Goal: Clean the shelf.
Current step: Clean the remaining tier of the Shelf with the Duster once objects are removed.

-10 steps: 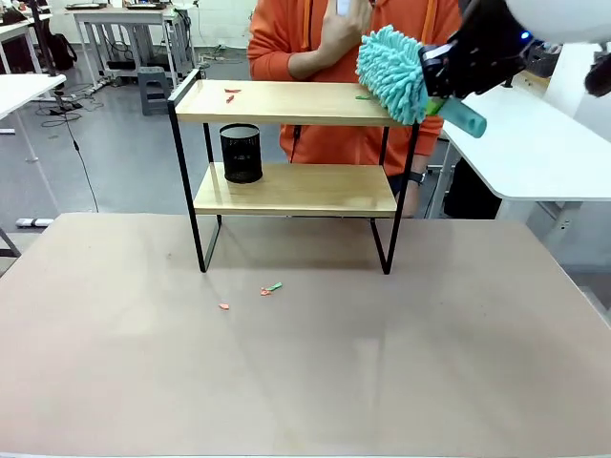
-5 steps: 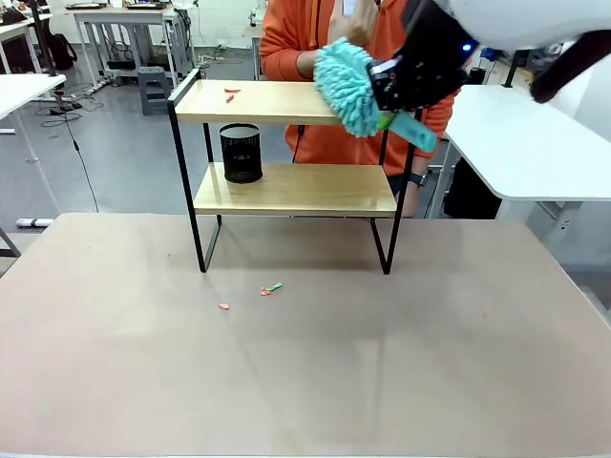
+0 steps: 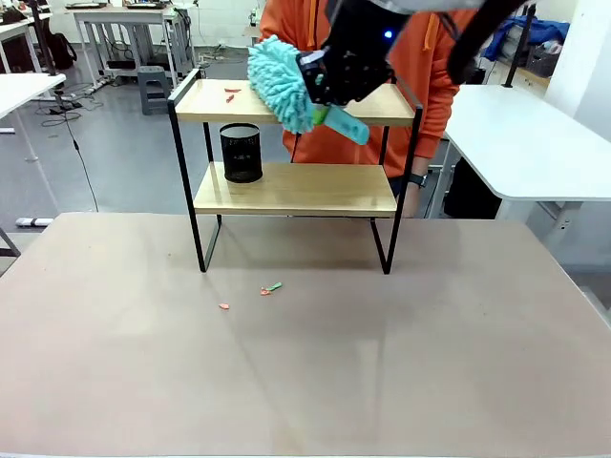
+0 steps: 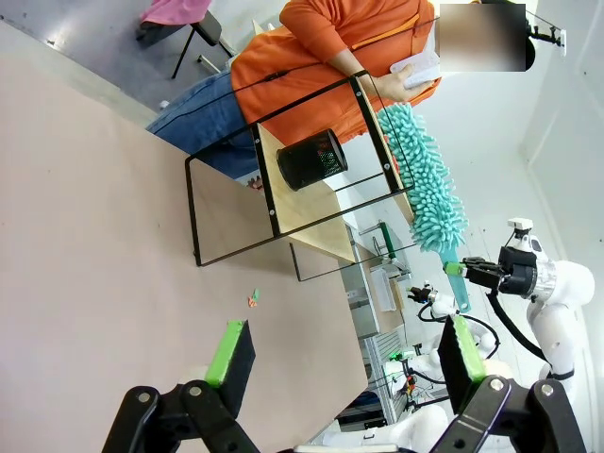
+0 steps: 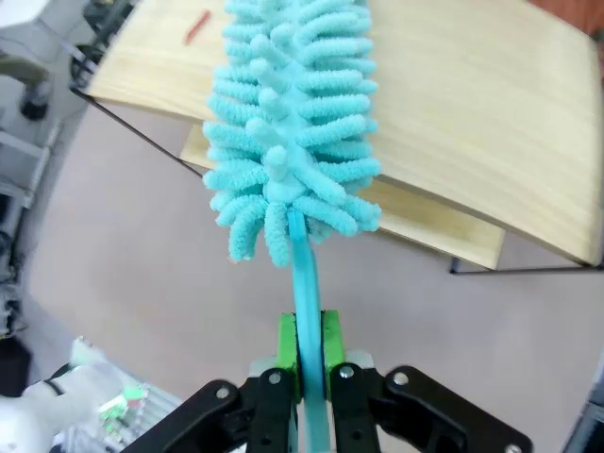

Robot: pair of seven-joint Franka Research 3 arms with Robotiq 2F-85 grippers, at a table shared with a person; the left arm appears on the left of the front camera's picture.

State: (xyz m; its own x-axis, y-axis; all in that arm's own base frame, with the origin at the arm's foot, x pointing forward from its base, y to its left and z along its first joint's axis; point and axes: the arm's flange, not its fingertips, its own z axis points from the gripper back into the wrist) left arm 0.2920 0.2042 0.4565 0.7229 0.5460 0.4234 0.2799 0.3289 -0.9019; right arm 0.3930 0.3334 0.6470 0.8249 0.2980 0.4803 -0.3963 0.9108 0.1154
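Front view: a brown table point(image 3: 305, 372) carries the shelf point(image 3: 286, 191) at its far edge, with a person in orange point(image 3: 434, 57) standing behind it. The right arm reaches in from the right, high across the top board. The right gripper point(image 3: 329, 100) is clamped on the handle of a turquoise duster point(image 3: 277, 76), whose fluffy head lies over the board's front edge. A black mesh cup point(image 3: 241, 153) stands on the lower board. Red scraps point(image 3: 230, 93) lie on the top board, left of the duster. In the left wrist view, the left gripper point(image 4: 347, 357) hangs spread and empty above the table.
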